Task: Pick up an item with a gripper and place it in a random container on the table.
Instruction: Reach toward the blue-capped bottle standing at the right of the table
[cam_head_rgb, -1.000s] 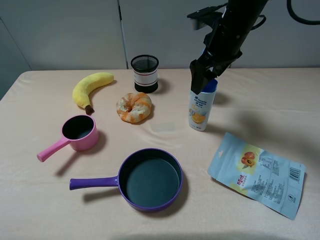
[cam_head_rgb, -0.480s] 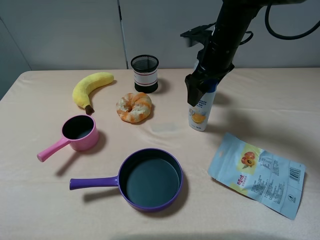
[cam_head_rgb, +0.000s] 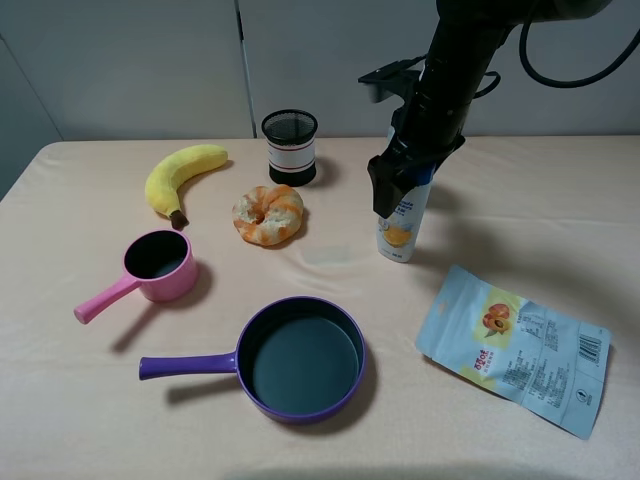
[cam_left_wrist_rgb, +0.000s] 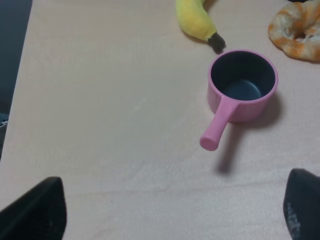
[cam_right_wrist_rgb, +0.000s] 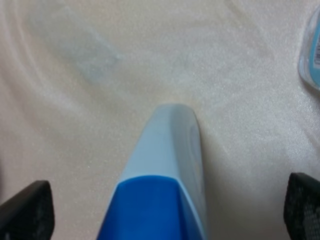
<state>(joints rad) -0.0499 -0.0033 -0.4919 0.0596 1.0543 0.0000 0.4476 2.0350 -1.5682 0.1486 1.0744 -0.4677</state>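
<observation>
The white bottle (cam_head_rgb: 400, 225) with orange label art stands upright on the table (cam_head_rgb: 520, 190), right of centre. My right gripper (cam_head_rgb: 392, 192) is open and lowered over its top, hiding most of the dark blue cap. In the right wrist view the bottle (cam_right_wrist_rgb: 167, 150) and its blue cap (cam_right_wrist_rgb: 150, 210) sit between the two spread fingertips (cam_right_wrist_rgb: 25, 210), apart from both. The purple frying pan (cam_head_rgb: 305, 360) lies empty at the front, handle pointing left. My left gripper (cam_left_wrist_rgb: 170, 210) is open and empty above bare cloth; it is out of the exterior view.
A pink saucepan (cam_head_rgb: 158, 264) (cam_left_wrist_rgb: 242, 85), a banana (cam_head_rgb: 180, 175), a bread ring (cam_head_rgb: 268, 215) and a black mesh cup (cam_head_rgb: 290, 146) lie on the left and back. A snack pouch (cam_head_rgb: 515, 345) lies at the front right.
My right arm has moved a little left and down, bringing the open gripper lower around the bottle's cap. The bottle has not moved.
</observation>
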